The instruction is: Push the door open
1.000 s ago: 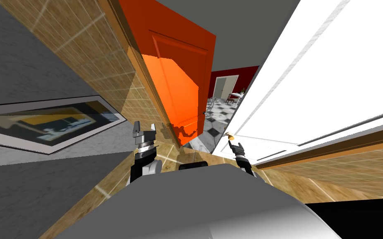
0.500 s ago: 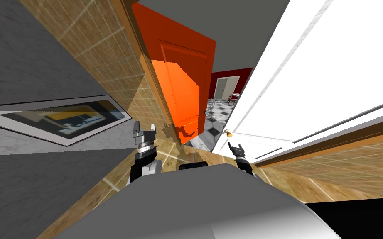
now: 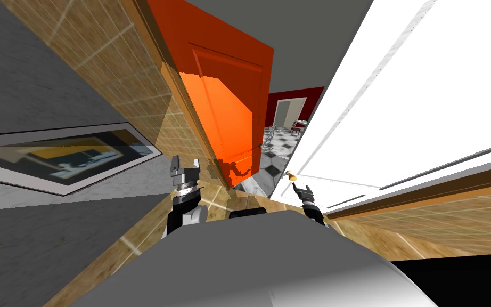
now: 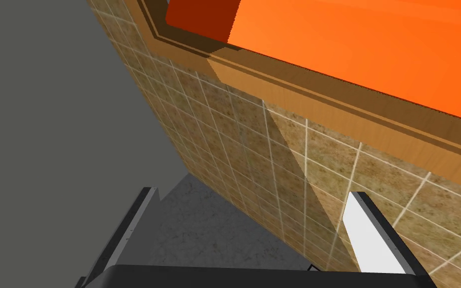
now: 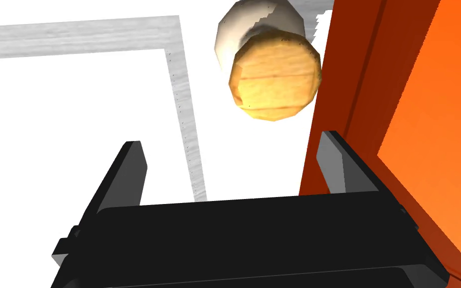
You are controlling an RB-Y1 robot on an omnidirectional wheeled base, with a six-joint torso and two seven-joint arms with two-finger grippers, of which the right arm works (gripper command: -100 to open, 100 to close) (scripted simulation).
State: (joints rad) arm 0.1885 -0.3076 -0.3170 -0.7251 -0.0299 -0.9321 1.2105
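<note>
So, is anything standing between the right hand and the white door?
Nothing visible does. The right hand, open, faces the white door directly, with its wooden knob just beyond the fingertips. The orange door stands beside the knob, not between hand and door.

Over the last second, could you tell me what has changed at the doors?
Only my head's view swayed a little. The right gripper stays open just short of the wooden knob of the white door; the left gripper stays open by the tiled wall.
</note>
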